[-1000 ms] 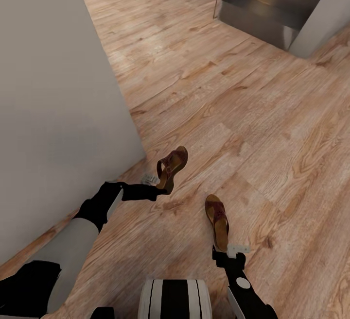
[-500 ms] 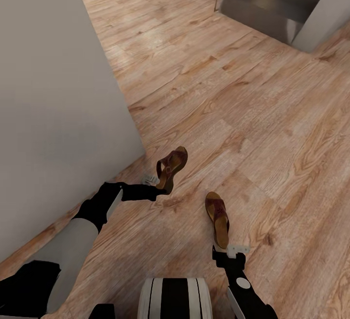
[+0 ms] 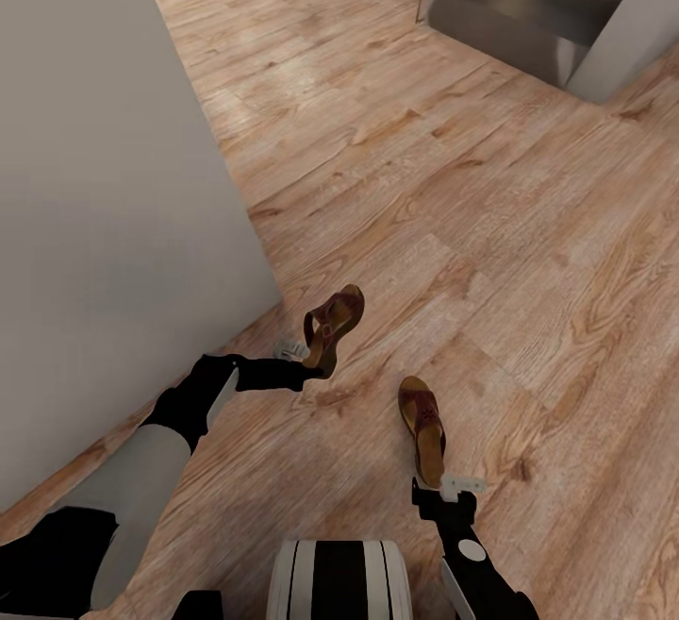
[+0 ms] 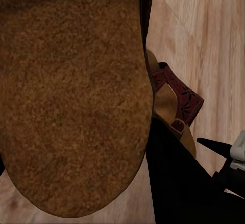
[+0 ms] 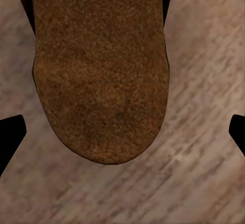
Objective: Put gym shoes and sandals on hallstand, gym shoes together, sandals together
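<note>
My left gripper is shut on the heel end of one dark-brown sandal, holding it tilted on edge above the corridor floor. Its tan footbed sits close in the left wrist view. The second sandal lies flat, toe pointing away from me. My right gripper is at its heel. In the right wrist view the black fingertips stand wide apart on either side of that heel, not touching it. The gym shoes and the hallstand are out of view.
A pale wall runs along my left, its corner just beyond the left gripper. Dark stairs rise at the far right beside a white pillar. Open wood floor stretches ahead and right. My base is below.
The head view has shifted slightly, so the stairs sit a little higher in the picture. Both arms and both sandals keep their places.
</note>
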You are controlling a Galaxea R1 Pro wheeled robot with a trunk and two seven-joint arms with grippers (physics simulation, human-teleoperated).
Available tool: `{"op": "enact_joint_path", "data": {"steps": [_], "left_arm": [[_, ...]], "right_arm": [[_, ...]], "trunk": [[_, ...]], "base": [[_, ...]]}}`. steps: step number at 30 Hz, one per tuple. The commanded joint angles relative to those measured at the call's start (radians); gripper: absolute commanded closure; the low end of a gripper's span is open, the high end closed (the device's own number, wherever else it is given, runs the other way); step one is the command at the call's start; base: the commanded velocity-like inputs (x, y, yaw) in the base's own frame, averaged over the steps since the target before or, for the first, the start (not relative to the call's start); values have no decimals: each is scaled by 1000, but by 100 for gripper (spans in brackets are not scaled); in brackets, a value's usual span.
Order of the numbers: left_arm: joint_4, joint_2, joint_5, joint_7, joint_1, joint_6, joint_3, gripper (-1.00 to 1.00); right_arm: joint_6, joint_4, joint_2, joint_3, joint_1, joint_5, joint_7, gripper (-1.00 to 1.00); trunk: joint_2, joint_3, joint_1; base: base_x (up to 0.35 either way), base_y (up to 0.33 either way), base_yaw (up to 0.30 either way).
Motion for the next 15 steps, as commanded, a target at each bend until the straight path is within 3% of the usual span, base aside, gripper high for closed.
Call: {"op": "enact_joint_path", "data": {"steps": [1, 15], "left_arm": [[-1, 0, -1, -3, 0, 5, 0, 100], [0, 0, -1, -3, 0, 7, 3, 100]], "right_arm": [[-3, 1, 1, -5, 0, 9, -1, -100], [-3, -1, 1, -5, 0, 9, -1, -100]], "trunk": [[0, 0, 0], [0, 0, 0]], "base": [[9, 0, 0], [28, 0, 0]]}}
